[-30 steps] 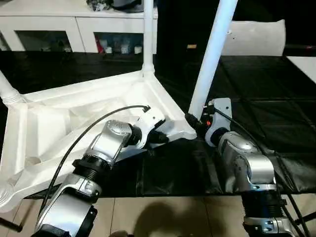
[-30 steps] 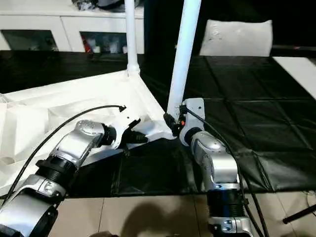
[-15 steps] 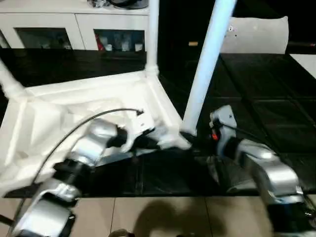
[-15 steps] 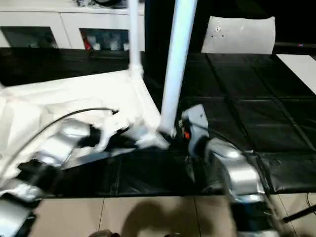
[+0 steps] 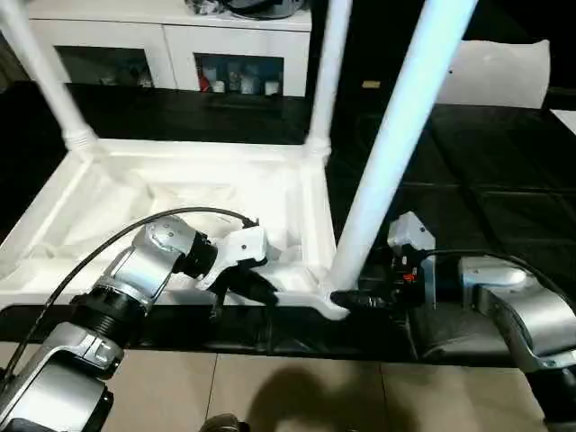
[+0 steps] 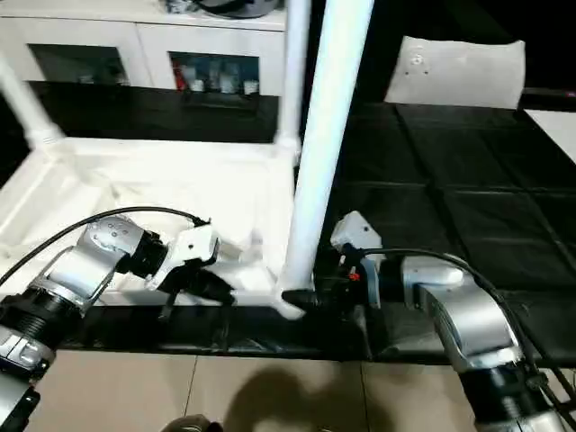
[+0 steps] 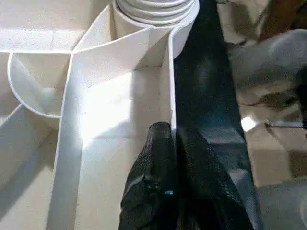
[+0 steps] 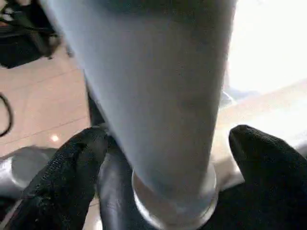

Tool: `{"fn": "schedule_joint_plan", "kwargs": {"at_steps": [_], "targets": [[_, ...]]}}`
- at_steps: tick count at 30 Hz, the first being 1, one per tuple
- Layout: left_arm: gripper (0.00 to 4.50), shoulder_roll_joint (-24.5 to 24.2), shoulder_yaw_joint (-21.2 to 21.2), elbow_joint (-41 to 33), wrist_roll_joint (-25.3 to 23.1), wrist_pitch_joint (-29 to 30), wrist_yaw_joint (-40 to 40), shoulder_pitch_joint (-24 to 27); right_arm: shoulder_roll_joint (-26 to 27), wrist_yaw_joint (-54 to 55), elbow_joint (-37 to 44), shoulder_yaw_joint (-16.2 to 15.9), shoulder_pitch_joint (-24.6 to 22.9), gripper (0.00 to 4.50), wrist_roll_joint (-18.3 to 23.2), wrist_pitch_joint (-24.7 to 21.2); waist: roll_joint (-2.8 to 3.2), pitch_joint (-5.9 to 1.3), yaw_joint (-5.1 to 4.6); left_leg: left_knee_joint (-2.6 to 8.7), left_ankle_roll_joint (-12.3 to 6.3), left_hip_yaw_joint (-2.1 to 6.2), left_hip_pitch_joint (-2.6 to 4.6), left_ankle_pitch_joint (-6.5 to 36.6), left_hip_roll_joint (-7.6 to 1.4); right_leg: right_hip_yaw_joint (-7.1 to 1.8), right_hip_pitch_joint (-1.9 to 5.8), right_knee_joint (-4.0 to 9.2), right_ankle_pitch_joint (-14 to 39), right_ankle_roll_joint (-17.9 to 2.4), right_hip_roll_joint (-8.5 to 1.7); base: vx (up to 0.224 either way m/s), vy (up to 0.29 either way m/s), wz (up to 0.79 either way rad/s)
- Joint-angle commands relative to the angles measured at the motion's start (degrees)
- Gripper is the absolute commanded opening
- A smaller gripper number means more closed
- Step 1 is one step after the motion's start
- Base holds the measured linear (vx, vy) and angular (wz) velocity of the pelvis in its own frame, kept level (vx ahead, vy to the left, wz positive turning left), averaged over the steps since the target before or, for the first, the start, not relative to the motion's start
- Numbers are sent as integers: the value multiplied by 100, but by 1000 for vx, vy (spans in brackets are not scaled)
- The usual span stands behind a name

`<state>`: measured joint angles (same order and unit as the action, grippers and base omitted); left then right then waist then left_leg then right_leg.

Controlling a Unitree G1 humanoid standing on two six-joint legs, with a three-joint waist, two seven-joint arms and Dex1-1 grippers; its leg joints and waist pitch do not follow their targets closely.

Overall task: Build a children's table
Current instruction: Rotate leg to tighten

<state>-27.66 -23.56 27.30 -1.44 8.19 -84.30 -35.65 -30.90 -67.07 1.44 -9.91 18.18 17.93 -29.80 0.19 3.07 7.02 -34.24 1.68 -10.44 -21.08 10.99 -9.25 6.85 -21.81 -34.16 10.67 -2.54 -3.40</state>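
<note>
The white plastic rectangular table top (image 5: 180, 193) is seen lying upside down on the black-covered work table, its ribbed underside facing up. 3 long white tapered tube legs are seen rising from its corner sockets: 1 at the far left corner (image 5: 40, 67), 1 at the far right corner (image 5: 328, 67), and 1 at the near right corner (image 5: 396, 144), the last leaning to the right toward its upper end. The left end effector (image 5: 256, 286) is placed at the near rim of the top, just left of the near right corner; in the left wrist view its 2 black fingers (image 7: 158, 158) are pressed together on the thin rim wall, 1 on each side. The right end effector (image 6: 301, 299) is held at the foot of the near right leg, its black fingers (image 8: 76, 158) spread on either side of the tube without clearly touching it. A white glass-door cabinet (image 5: 171, 49) is seen at the far side, and a flat white sheet (image 5: 499, 72) at the far right.
</note>
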Motion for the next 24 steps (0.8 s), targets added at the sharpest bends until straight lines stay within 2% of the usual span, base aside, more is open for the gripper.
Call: {"fn": "schedule_joint_plan", "kwargs": {"at_steps": [1,2,5,7,8,17,21,24], "targets": [[0,-6,-195,-161,57,-107,-367,-131,-115,-167,-36,-67,68,402,87,2,-30,-380,-18,379,-351,193,107,707,-535,-454,262,424,1402,-813,-703,0,0,0],[0,-22,-199,-159,54,-123,-409,-134,-122,-225,-62,-77,96,376,105,-18,-39,-382,-4,376,-351,191,106,697,-533,-456,264,420,1391,-817,-710,0,0,0],[0,-52,-198,-128,45,-164,-497,-155,-149,-374,-127,-102,153,365,130,-39,-40,-380,1,378,-341,192,96,699,-527,-451,266,425,1432,-809,-712,0,0,0],[0,-61,-192,-109,50,-170,-531,-163,-172,-447,-150,-115,177,332,156,-54,-37,-377,10,375,-322,189,99,742,-521,-448,265,447,1584,-772,-712,0,0,0],[0,-67,-191,-100,52,-175,-540,-166,-184,-470,-157,-123,183,332,165,-59,-41,-376,10,377,-318,190,96,739,-521,-447,269,447,1597,-761,-712,0,0,0],[0,-108,-166,-76,77,-161,-573,-139,-180,-577,-114,-130,149,243,347,-252,-36,-397,49,368,-340,189,99,637,-530,-444,267,419,1410,-788,-704,0,0,0],[0,-69,-126,-101,107,-19,-492,-111,-36,-437,3,-144,80,210,490,-418,-30,-395,61,371,-296,190,107,674,-531,-442,263,426,1463,-773,-704,0,0,0],[0,-25,-103,-99,68,163,-324,-125,63,-295,149,-128,-14,208,605,-587,-29,-387,62,379,-267,193,112,725,-535,-447,260,447,1565,-740,-713,0,0,0]]}}
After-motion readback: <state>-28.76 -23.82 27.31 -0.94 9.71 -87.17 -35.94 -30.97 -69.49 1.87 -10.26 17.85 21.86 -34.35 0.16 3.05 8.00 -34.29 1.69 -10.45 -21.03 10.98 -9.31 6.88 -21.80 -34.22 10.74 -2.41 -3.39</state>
